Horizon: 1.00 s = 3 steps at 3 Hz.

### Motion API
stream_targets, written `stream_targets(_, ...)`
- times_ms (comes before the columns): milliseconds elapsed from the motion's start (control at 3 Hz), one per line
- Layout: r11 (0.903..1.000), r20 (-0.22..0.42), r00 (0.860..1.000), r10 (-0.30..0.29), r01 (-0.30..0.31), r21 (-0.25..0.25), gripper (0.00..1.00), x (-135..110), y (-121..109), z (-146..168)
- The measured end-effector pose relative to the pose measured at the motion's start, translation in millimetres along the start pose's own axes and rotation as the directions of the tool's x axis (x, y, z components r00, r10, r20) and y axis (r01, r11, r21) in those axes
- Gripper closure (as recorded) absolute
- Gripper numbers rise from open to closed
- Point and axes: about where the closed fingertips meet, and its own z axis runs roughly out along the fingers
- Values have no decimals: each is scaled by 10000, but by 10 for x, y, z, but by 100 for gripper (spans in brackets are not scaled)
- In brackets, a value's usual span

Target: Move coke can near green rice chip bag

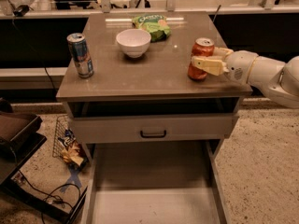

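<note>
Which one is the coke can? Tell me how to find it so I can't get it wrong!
Find the grey table, then look at its right edge, where the white robot arm reaches in. The coke can stands there, the gripper closing around its sides. It is short and red with a silver top, unlike the taller blue-and-silver can at the left.

place: robot test lab | cues: drawer table (154,73), floor cables (51,197), railed counter (196,1) | pincer (204,58): closing on coke can (202,47), table's right
</note>
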Motion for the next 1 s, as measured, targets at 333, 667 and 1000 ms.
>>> stream_targets(333, 10000, 3, 10000, -1, 1, -45, 85, -3, 17, 24)
stream_targets(667, 10000, 233, 9997, 13, -13, 10, 100, -91, -96, 209)
stream_targets(1000, 9995, 503, 9985, -235, 225, 199, 100, -395, -423, 500)
